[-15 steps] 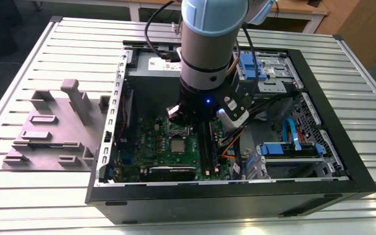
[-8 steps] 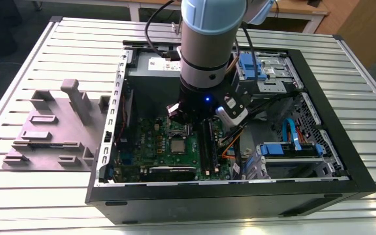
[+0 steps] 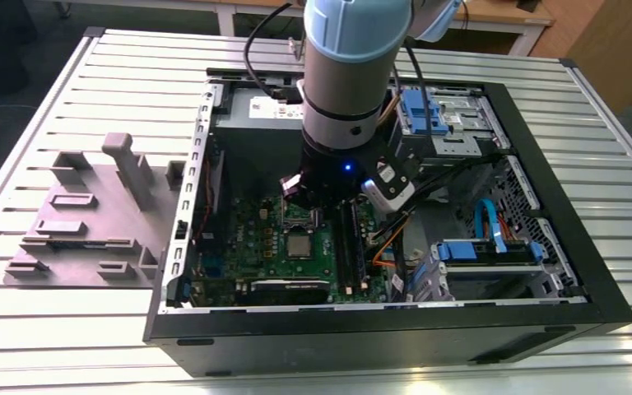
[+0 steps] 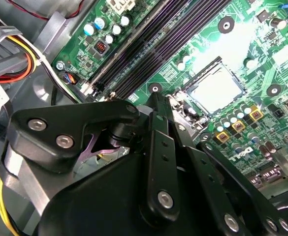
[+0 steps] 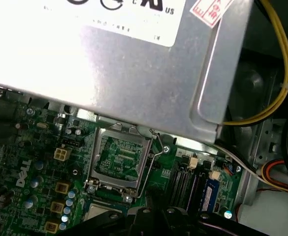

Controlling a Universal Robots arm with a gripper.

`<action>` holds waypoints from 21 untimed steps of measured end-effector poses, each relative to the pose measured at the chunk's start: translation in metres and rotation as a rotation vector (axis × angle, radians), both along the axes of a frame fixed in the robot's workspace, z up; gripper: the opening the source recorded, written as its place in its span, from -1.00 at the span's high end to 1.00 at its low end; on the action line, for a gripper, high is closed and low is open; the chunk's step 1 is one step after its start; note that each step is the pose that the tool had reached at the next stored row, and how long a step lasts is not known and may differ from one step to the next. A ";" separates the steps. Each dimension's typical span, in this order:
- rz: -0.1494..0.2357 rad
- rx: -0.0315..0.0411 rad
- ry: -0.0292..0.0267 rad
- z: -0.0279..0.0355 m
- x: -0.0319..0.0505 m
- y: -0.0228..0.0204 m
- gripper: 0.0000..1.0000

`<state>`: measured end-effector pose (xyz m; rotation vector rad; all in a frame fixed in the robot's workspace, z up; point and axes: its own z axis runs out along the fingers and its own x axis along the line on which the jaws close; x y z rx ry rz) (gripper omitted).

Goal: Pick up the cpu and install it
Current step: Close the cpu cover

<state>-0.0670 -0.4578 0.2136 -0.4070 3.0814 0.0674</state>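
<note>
The cpu (image 3: 297, 245) is a small silvery square lying flat in its socket on the green motherboard, and it also shows in both wrist views (image 4: 216, 91) (image 5: 102, 212). The socket's metal frame (image 5: 116, 157) stands tilted up behind it, with the thin lever (image 5: 152, 157) raised at its side. My gripper (image 3: 313, 216) hangs just above the board beside the socket. In the second wrist view the gripper (image 4: 167, 101) has its black fingers drawn together, tips over the socket's corner, with nothing seen between them.
The open computer case (image 3: 404, 325) walls in the board on all sides. A large grey metal box (image 5: 134, 73) with a white label overhangs the socket's far side. Dark memory slots (image 4: 148, 44), coloured cables (image 5: 276, 172) and blue drive bays (image 3: 426, 111) lie close by. A grey fixture (image 3: 85, 222) sits on the table at the exterior view's left.
</note>
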 end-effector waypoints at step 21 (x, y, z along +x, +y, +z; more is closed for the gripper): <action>-0.036 -0.0171 0.0339 -0.0020 0.0024 0.0000 0.80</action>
